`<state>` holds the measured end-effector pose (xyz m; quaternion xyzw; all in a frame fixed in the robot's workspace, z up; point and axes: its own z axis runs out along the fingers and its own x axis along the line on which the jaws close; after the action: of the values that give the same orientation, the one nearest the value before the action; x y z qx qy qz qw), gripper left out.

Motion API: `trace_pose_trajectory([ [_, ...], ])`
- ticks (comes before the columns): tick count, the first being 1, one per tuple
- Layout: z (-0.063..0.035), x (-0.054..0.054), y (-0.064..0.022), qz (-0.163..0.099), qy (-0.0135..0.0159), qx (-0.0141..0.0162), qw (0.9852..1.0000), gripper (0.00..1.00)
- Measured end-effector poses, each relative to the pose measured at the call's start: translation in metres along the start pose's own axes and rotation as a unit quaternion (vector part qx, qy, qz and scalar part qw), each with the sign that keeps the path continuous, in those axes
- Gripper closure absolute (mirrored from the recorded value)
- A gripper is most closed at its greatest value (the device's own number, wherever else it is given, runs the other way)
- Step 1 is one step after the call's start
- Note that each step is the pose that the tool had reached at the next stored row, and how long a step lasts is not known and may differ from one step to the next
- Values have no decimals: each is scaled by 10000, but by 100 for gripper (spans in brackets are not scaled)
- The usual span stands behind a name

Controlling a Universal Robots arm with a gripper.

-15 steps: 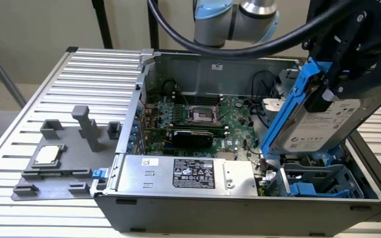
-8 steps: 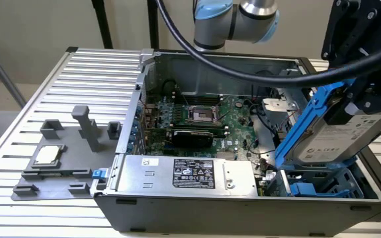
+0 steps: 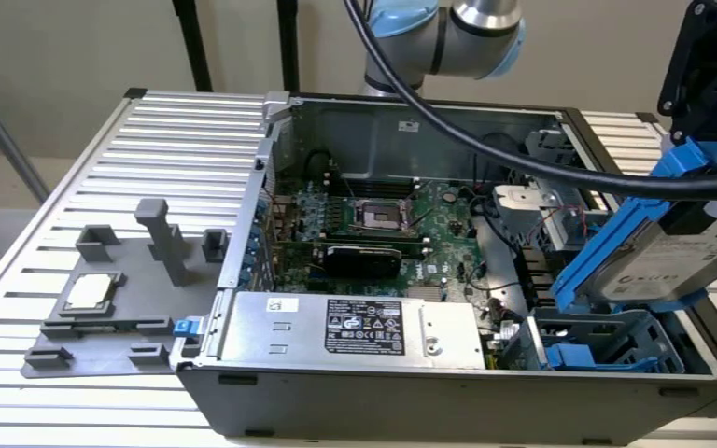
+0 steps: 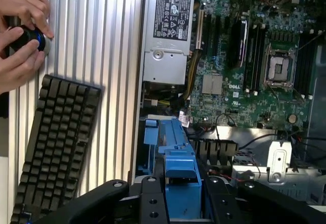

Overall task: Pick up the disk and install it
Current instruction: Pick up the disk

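Observation:
The disk (image 3: 680, 259), a silver-grey drive with a white label in a bright blue carrier, hangs tilted over the open computer case (image 3: 372, 397) at the exterior view's right. It sits just above the blue drive cage (image 3: 597, 355) in the case's near right corner. My gripper (image 3: 702, 154) comes down from the upper right and is shut on the top end of the carrier. In the wrist view the black fingers (image 4: 152, 199) flank the blue carrier of the disk (image 4: 179, 170), with the cage and the motherboard (image 4: 244, 56) beyond it.
Inside the case are the motherboard (image 3: 377, 219) and the power supply (image 3: 358, 329). A grey fixture (image 3: 122, 299) with a small square chip (image 3: 91, 291) lies at the exterior view's left. A thick black cable (image 3: 484, 140) crosses the case. Beside the case lie a keyboard (image 4: 53, 147) and a person's hands (image 4: 23, 35) on a black knob.

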<state>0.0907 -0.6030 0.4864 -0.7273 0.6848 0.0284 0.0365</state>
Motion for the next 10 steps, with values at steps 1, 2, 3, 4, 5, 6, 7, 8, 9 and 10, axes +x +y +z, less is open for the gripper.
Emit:
trace_pose_trajectory([
  [1, 5, 1, -22, 7, -39, 3, 10000, 67],
  [2, 11, 3, -35, 26, -66, 6, 10000, 67],
  [3, 15, 3, -41, 58, -73, 10, 10000, 67],
  [4, 17, 3, -44, 99, -73, 14, 9999, 67],
  [5, 19, 4, -45, 157, -72, 20, 9998, 67],
  [6, 22, 5, -46, 225, -71, 27, 9997, 67],
  [7, 25, 5, -46, 304, -70, 34, 9995, 67],
  [8, 28, 5, -46, 382, -69, 42, 9992, 67],
  [9, 31, 6, -46, 457, -68, 50, 9989, 67],
  [10, 34, 6, -46, 525, -66, 56, 9986, 67],
])
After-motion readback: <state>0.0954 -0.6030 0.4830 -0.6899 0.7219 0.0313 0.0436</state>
